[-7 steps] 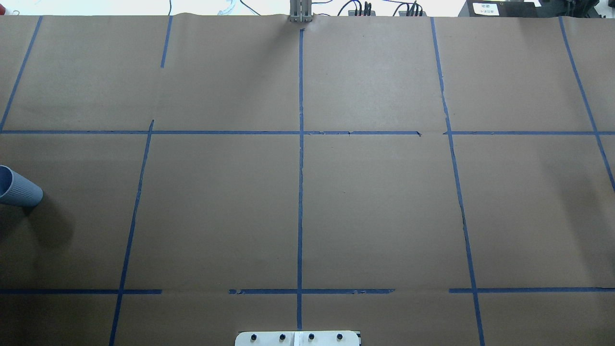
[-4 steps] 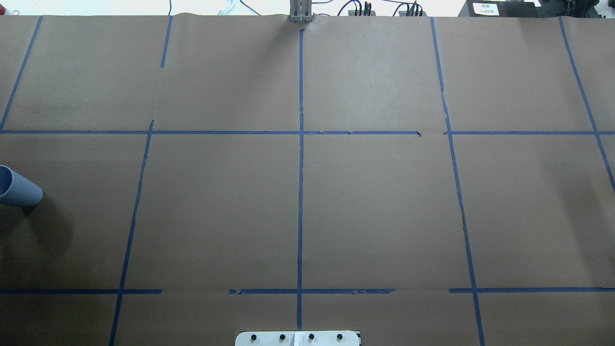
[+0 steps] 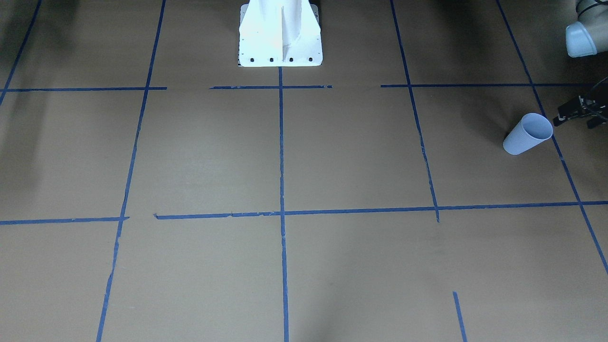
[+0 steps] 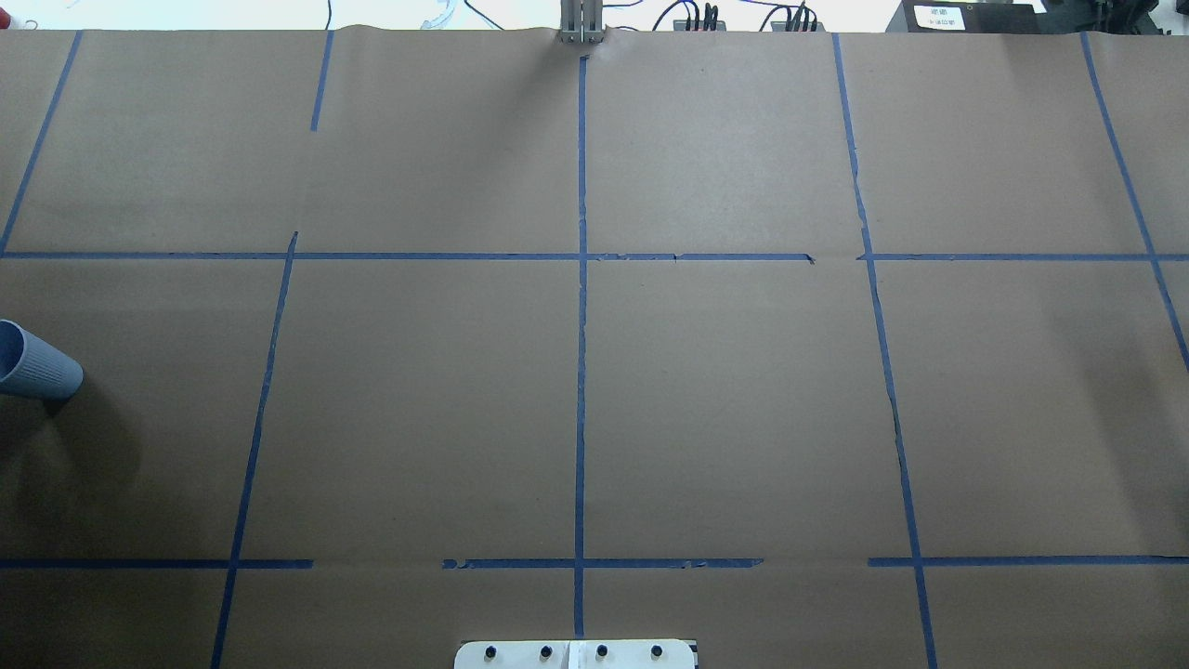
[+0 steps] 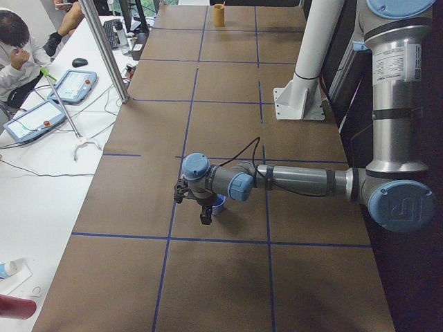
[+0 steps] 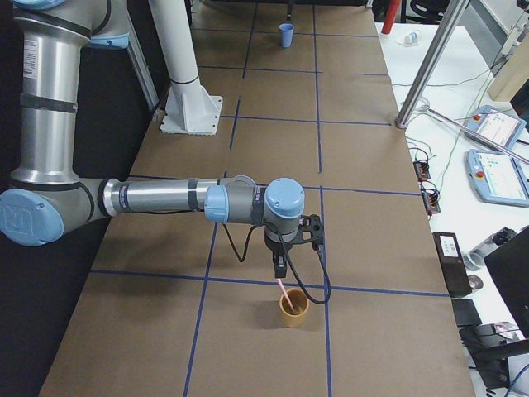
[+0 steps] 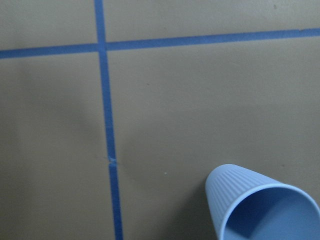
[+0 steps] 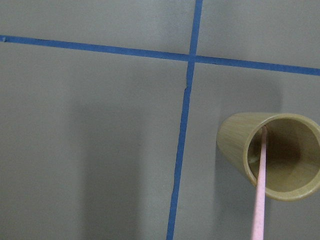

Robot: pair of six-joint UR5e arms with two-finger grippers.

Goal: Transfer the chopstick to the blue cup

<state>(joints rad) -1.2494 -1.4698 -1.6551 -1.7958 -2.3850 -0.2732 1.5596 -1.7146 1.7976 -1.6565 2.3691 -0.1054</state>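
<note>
R gripper (image 6: 281, 271) hangs over tan cup (image 6: 293, 310); chopstick (image 6: 283, 291), pink, stands in that cup w/ top end at the gripper. Clenched or released, can't tell. L gripper (image 3: 575, 115) sits just beside blue cup (image 3: 527, 134); state also unclear.

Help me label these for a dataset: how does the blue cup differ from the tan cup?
Colour: the blue cup is pale blue, the tan cup olive-tan. Contents: the blue cup shows nothing inside, while the tan cup holds a pink chopstick. Place: the blue cup stands on the robot's far left, the tan cup on its far right. Both are upright, ribbed, tapered tumblers.
</note>
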